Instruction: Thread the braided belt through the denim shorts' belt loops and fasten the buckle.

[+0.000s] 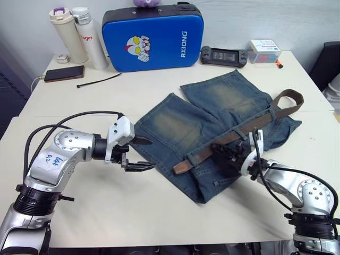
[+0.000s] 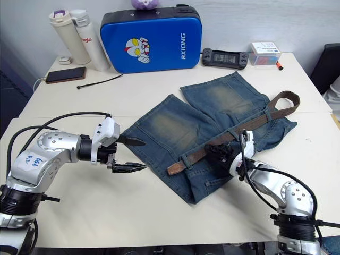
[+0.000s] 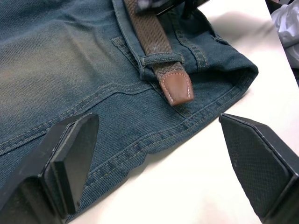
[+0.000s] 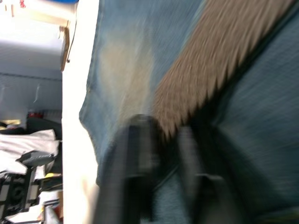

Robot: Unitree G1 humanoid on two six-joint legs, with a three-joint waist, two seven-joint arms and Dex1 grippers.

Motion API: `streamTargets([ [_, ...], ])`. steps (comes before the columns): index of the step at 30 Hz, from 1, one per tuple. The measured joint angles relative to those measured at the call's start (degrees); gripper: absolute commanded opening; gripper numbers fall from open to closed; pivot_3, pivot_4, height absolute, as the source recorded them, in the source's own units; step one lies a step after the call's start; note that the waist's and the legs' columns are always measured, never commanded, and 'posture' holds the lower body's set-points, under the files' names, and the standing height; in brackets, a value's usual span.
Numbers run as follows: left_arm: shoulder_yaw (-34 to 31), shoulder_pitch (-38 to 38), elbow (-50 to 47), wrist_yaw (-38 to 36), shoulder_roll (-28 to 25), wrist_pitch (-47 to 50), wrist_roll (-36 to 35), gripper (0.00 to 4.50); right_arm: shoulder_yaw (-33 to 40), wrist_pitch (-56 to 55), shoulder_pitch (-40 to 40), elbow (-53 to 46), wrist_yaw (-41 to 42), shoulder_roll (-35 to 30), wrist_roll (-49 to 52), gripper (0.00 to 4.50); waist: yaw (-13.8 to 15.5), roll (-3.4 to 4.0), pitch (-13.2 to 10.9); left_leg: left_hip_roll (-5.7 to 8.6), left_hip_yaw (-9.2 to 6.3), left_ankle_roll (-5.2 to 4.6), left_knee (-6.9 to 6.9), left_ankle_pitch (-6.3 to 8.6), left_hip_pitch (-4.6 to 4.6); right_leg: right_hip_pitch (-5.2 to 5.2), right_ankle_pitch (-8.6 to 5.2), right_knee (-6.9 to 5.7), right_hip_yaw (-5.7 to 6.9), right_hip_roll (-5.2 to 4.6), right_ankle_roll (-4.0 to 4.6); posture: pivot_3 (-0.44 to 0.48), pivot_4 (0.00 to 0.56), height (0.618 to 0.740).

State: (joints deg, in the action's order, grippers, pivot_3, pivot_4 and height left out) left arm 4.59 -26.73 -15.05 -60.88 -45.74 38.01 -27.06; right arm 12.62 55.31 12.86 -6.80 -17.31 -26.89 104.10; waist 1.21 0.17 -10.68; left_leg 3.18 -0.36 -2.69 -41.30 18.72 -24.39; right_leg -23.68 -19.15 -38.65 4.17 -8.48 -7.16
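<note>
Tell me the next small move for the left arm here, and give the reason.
Probably ease the open left gripper forward to the leather tip of the braided belt and close on it. That tip pokes just past a belt loop near the edge of the denim shorts, with the open fingers short of it, while the right gripper sits on the belt farther along.

faded blue denim shorts (image 1: 212, 125), brown braided belt (image 1: 239, 134), blue case (image 1: 153, 37).
</note>
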Motion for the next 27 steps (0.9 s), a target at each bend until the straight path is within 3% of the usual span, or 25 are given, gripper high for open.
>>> streamTargets([
  [6,1.75,-0.05,-1.25,0.66,2.41,0.41,-0.01,4.5,-3.2,0.01,-0.79,-2.24,-0.7,-0.32,-0.39,0.05,0.08,0.0,0.0,0.01,0.0,0.0,0.0,0.0,-0.01,0.0,0.0,0.01,-0.01,0.0,0.0,0.0,0.15,0.664],
  [7,2.32,-0.05,-1.98,0.84,2.61,0.58,-0.01,4.5,-3.24,0.19,-0.95,-2.26,-0.43,-1.33,-0.23,0.81,0.13,0.0,0.0,0.02,0.01,0.0,0.0,0.0,-0.01,0.0,0.0,0.01,-0.02,-0.01,0.0,0.0,0.15,0.664],
  [8,2.76,-0.05,-2.68,0.86,2.93,0.6,-0.01,4.5,-3.2,0.89,-1.36,-2.28,0.02,-3.13,-0.04,1.07,0.23,0.01,-0.01,0.04,0.0,-0.01,-0.01,0.0,-0.02,0.0,0.0,0.01,-0.02,-0.03,0.0,0.0,0.15,0.664],
  [15,3.35,0.05,-4.51,1.33,3.47,0.65,-0.01,4.5,0.77,6.2,-3.26,-6.11,8.36,-17.99,0.5,4.47,0.2,0.04,-0.03,-0.01,0.04,-0.05,-0.02,0.0,-0.06,0.06,0.0,0.22,0.03,-0.02,0.0,0.0,0.15,0.664],
  [18,3.34,0.09,-4.66,1.31,3.46,0.53,0.0,4.5,1.92,8.87,-3.25,-8.28,14.45,-24.62,-1.16,4.47,0.23,0.07,-0.05,-0.05,0.06,-0.06,0.0,-0.01,-0.06,0.1,0.0,0.44,0.07,-0.02,0.0,0.0,0.15,0.664],
  [22,3.38,0.81,-5.68,1.33,3.14,-0.34,0.56,4.5,1.06,3.94,-5.83,-17.59,36.45,-39.44,-25.36,4.47,0.32,0.19,-0.12,-0.06,0.12,-0.16,0.07,-0.04,-0.11,0.18,0.04,0.85,0.22,-0.04,-0.08,0.0,0.15,0.664],
  [25,3.79,1.45,-7.04,2.02,3.28,-1.44,1.43,4.5,-2.94,-3.58,-6.92,-20.31,49.74,-44.05,-39.37,3.65,0.29,0.18,-0.12,-0.05,0.14,-0.16,0.07,-0.04,-0.09,0.21,0.07,0.87,0.21,-0.04,-0.14,0.0,0.15,0.664],
  [27,5.0,1.6,-7.3,3.52,4.03,-2.66,3.28,4.5,-6.87,-7.2,-5.68,-19.7,54.96,-44.39,-46.63,2.73,0.33,0.17,-0.12,-0.03,0.16,-0.16,0.04,-0.05,-0.09,0.21,0.09,0.89,0.19,-0.07,-0.18,0.0,0.15,0.664],
])
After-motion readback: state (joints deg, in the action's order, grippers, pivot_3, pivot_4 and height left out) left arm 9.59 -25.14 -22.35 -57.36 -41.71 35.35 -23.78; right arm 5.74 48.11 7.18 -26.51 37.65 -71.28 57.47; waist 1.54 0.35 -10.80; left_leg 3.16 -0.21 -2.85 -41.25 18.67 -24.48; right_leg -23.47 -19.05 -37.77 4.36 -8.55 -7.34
